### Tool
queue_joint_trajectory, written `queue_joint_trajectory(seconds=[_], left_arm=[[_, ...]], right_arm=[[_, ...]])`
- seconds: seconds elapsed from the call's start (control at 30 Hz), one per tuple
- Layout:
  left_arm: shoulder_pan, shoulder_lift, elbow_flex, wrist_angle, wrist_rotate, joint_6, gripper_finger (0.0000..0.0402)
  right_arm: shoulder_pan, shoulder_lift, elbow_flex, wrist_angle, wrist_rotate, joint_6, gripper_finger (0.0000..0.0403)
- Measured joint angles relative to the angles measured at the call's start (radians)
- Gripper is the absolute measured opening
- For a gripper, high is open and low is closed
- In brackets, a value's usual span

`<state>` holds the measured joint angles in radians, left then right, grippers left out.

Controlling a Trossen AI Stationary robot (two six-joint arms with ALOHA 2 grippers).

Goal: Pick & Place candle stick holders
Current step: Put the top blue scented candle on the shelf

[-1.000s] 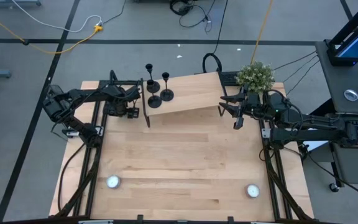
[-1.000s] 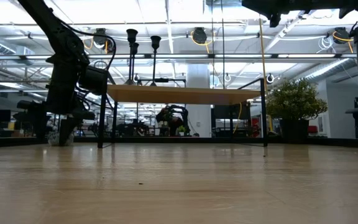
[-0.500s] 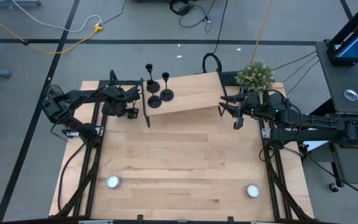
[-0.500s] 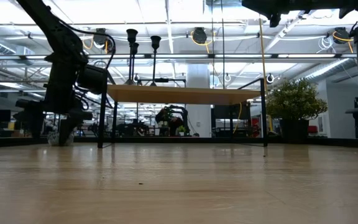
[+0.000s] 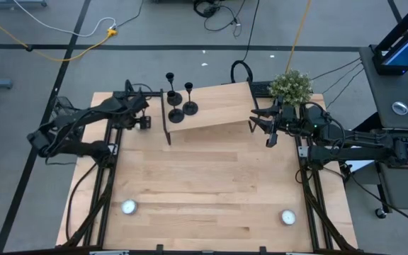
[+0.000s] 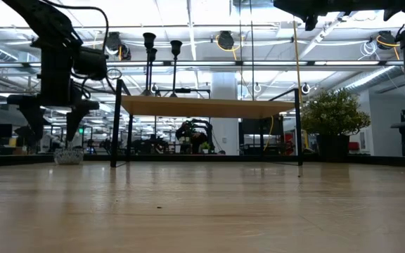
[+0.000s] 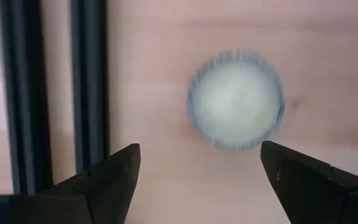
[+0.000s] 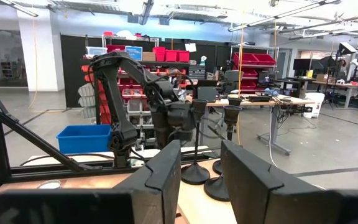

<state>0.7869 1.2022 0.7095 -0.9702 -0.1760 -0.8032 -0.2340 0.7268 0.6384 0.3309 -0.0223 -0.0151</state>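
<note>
Right of the left claw [image 5: 142, 122] — candle stick holders [image 5: 177, 99], untouched.

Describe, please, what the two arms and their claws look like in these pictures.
Both arms are dark, jointed links with black cables running along them. The left claw has two broad, wedge-shaped dark fingers. The right claw has two wedge-shaped, dark grey fingers with narrow tips.

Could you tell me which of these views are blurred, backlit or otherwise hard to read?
Left wrist view: the round white object has smeared edges, and the open left pincer frames it. Low view: bright ceiling lights turn the candlesticks and shelf into silhouettes, and the near tabletop is soft. High view: evenly lit and sharp. Right wrist view: the right pincer looms dark in the foreground.
</note>
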Motion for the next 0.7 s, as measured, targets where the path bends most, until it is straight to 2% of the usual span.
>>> queue_joint_trajectory(seconds=[0.17,0.37,0.7], left_arm=[[0.047,-0.016,0.001,0.014,-0.069,0.001,0.0331],[0.093,0.023,0.003,0.092,-0.033,0.039,0.0312],[0.135,0.145,0.003,0.103,0.008,0.011,0.0251]], right_arm=[[0.000,0.000,0.000,0.000,0.000,0.000,0.0105],[0.000,0.000,0.000,0.000,0.000,0.000,0.0105],[0.000,0.000,0.000,0.000,0.000,0.000,0.0105]])
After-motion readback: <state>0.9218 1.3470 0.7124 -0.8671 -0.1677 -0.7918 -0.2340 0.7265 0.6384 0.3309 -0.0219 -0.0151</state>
